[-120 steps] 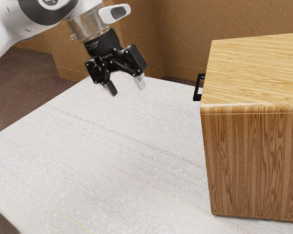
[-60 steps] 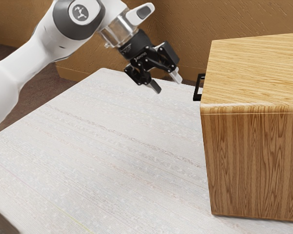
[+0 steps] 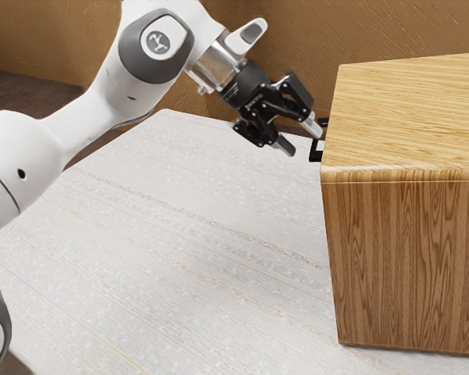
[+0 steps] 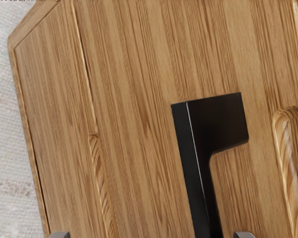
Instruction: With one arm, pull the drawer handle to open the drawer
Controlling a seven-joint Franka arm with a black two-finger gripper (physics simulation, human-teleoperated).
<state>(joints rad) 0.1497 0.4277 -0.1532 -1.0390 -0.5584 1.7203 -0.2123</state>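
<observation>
— Where's the handle?
— The black handle (image 3: 319,139) (image 4: 198,148) is on the wooden cabinet (image 3: 406,195), at its upper-left edge in the exterior view.
— And the gripper?
— The gripper (image 3: 300,136) has its fingers spread, holds nothing and sits just beside the handle, above the table (image 3: 180,250).

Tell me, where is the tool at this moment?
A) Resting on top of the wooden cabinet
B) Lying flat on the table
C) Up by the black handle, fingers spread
C: the tool hangs above the table with its fingers spread, right beside the handle on the cabinet front.
</observation>
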